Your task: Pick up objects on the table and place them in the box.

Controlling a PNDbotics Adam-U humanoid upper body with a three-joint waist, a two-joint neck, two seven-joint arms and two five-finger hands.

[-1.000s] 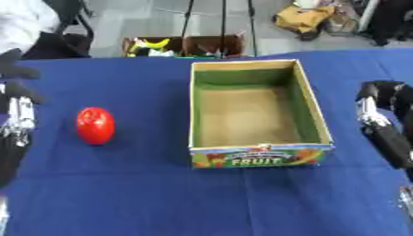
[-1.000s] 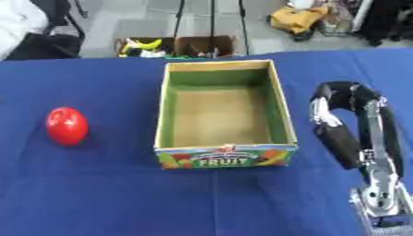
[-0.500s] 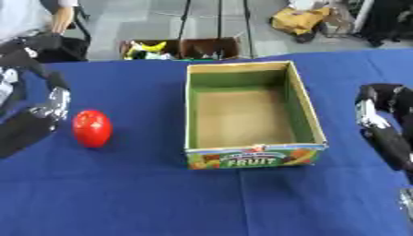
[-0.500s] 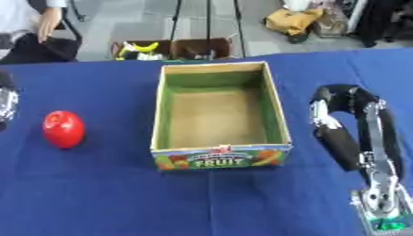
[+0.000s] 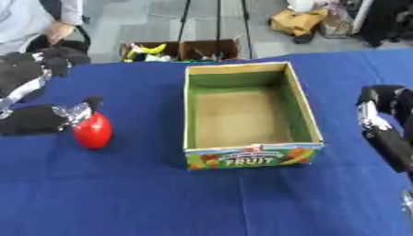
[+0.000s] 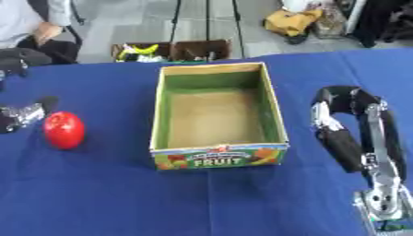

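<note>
A red round fruit [image 5: 93,132] lies on the blue table left of the box. The cardboard box [image 5: 251,156], marked FRUIT on its front and green inside, stands open and empty at the centre. My left hand [image 5: 36,119] reaches in from the left edge, open. Its thumb [image 5: 83,109] is above the fruit, not touching it, and its fingers [image 5: 38,67] spread above and behind, apart from the fruit. My right hand [image 6: 348,120] rests to the right of the box, fingers relaxed and holding nothing.
Past the table's far edge, two small cartons [image 5: 179,49] with yellow items stand on the floor. A person [image 5: 36,20] sits at the far left corner. Blue cloth [image 5: 145,198] covers the table in front of the box.
My left hand has come in from the left edge towards the red fruit, its thumb now above it, not touching it. The right hand, fruit and box stay put.
</note>
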